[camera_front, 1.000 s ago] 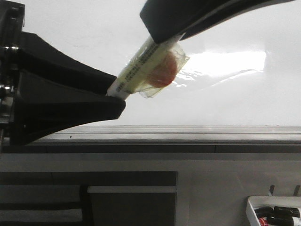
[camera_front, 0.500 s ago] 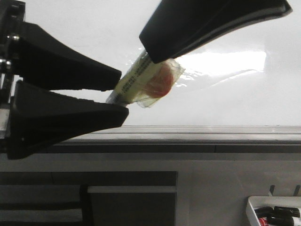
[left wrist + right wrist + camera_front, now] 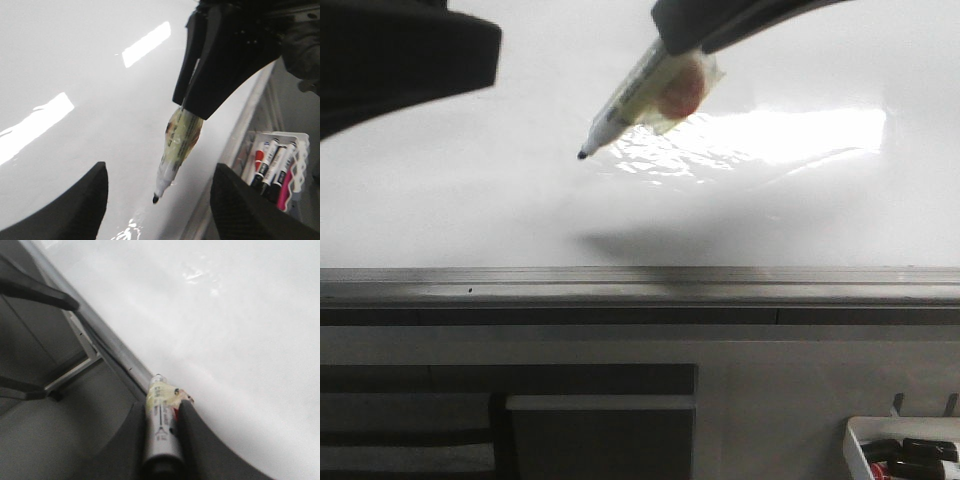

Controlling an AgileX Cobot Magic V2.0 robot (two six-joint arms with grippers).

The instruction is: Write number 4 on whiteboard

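Observation:
My right gripper [image 3: 672, 38] is shut on a white marker pen [image 3: 642, 92] wrapped in yellowish tape with a red patch. The pen slants down to the left, its bare black tip [image 3: 582, 155] hanging a little above the glossy whiteboard [image 3: 470, 205]. Its shadow lies on the board nearer the frame. In the right wrist view the pen [image 3: 160, 432] sits between the dark fingers [image 3: 192, 427]. My left gripper [image 3: 161, 170] is open and empty, its fingers wide apart either side of the pen's tip [image 3: 155, 199]. The number 4 is not yet written; the board surface I see is plain white.
The board's grey aluminium frame [image 3: 640, 285] runs along the near edge. A small white tray of markers [image 3: 278, 165] sits beyond that frame, at the lower right of the front view [image 3: 905, 450]. A bright light reflection [image 3: 800, 135] lies on the board.
My left gripper let go of the pen's end, opened, and drew back up and to the left. The pen, in the right gripper, rose a little and its black tip now shows.

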